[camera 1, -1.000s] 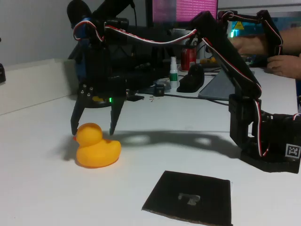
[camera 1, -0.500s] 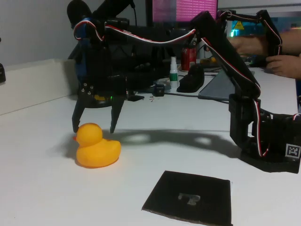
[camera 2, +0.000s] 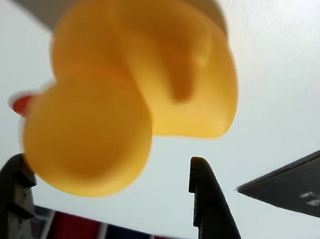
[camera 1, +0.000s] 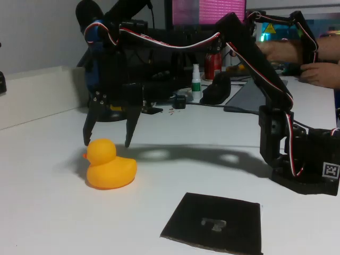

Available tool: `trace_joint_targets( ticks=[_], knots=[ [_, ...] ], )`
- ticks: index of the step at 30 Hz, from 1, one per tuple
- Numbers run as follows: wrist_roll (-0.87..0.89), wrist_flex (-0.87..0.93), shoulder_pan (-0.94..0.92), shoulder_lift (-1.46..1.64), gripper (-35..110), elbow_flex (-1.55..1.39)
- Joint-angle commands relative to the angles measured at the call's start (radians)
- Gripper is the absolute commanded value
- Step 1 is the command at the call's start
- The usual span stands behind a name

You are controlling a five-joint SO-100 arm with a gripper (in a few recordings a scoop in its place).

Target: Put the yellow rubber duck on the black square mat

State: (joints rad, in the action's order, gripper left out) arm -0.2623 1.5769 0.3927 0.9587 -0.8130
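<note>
Yellow rubber duck (camera 1: 110, 168) sits on the table, the gripper (camera 1: 107, 142) spread wide above its head.

You had no readable words or numbers to go by, just a square black-and-white code tag (camera 1: 331, 170) on the arm's base (camera 1: 311, 183), at right in the fixed view.

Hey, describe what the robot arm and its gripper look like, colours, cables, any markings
The arm is matte black, built of boxy segments. Bundled red, white and black cables loop along its top, and more run down by the base, which carries a small black-and-white square tag. The gripper has two dark, tapering pointed fingers, and a blue part sits near the wrist.
</note>
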Motion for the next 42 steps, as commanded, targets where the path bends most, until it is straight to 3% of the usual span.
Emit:
trace_joint_targets(
  ticks=[1,42],
  knots=[
    [-0.009,0.017,-0.003,0.046,31,0.038],
    [-0.009,0.002,0.0,-0.048,31,0.04]
  ],
)
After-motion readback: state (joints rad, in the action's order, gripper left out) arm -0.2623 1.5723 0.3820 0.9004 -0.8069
